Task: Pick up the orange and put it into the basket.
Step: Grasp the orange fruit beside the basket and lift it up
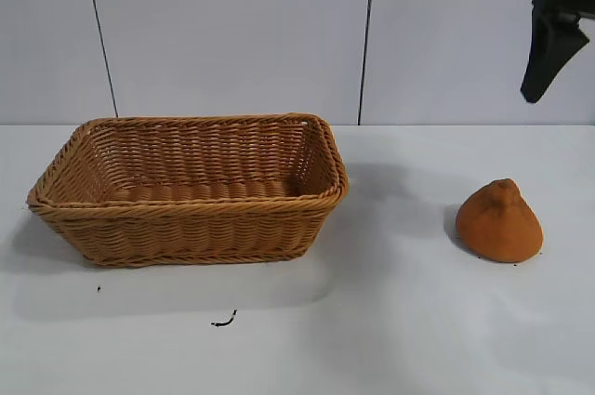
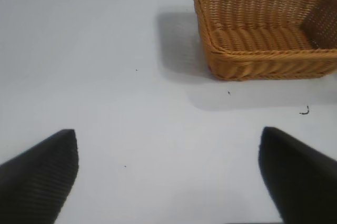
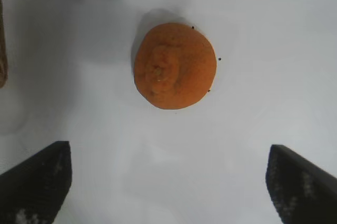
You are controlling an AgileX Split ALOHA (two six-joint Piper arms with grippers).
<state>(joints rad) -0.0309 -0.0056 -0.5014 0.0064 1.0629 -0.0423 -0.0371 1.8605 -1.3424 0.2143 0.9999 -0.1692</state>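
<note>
1. Two grippers on the rig, one fruit to move. Landmark for all positions below: the basket [image 1: 191, 189], on the table [image 1: 390, 339] toward the exterior view's left.
2. Left gripper [image 2: 168, 174]: not seen in the exterior view. Its wrist view shows both fingers spread wide over bare table, nothing between them, with the basket well ahead of it. Idle, by the look of it.
3. Basket: long axis runs across the exterior view; interior holds nothing visible. A small dark scrap [image 1: 224, 322] lies on the table in front of it.
4. Orange [image 1: 499, 221]: on the table, well to the right of the basket and clear of it, resting on its broad base with the knobbed top upward.
5. Right gripper [image 3: 168, 182]: high above the table, on the far right side from the basket, above and slightly beyond the orange. Fingers parted wide, empty. In its wrist view the orange sits centred ahead of the gap, knob facing the camera.
6. Judgement: the right arm is much the nearer. The fruit lies almost straight below it, so the coming move is a descent with the fingers straddling the broad base, then a carry leftward to the basket.
</note>
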